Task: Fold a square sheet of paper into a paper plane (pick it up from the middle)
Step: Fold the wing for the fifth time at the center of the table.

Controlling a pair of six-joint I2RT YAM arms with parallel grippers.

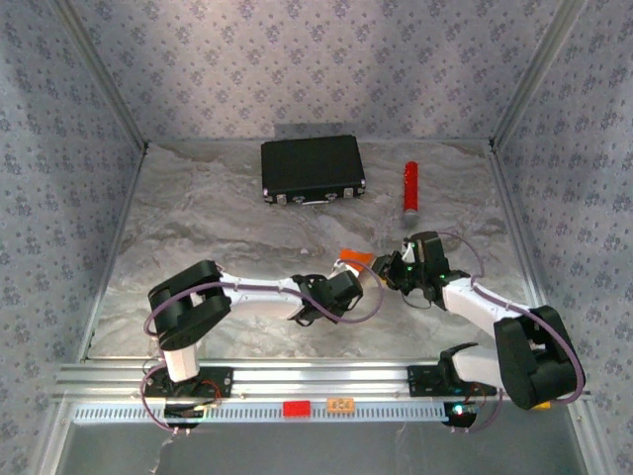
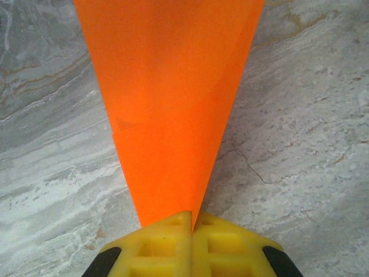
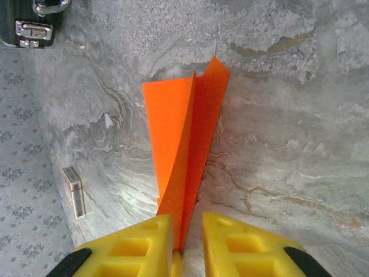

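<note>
The orange paper [image 1: 354,257] is a creased pointed shape held just above the marbled table between my two grippers. In the left wrist view the paper [image 2: 173,104] widens away from the camera, and its narrow tip is pinched in my left gripper [image 2: 192,218], whose yellow jaws are pressed together. In the right wrist view the folded paper [image 3: 184,133] stands on edge with its layers splayed. Its near end runs down between the fingers of my right gripper [image 3: 187,222]. These fingers stand apart: the paper leans on the left finger [image 3: 144,242] and a gap shows beside the right one.
A black case [image 1: 313,169] lies at the back of the table, and a red cylinder [image 1: 409,188] lies to its right. A small box [image 3: 74,191] sits on the table beside the patterned wall. Patterned walls close in three sides.
</note>
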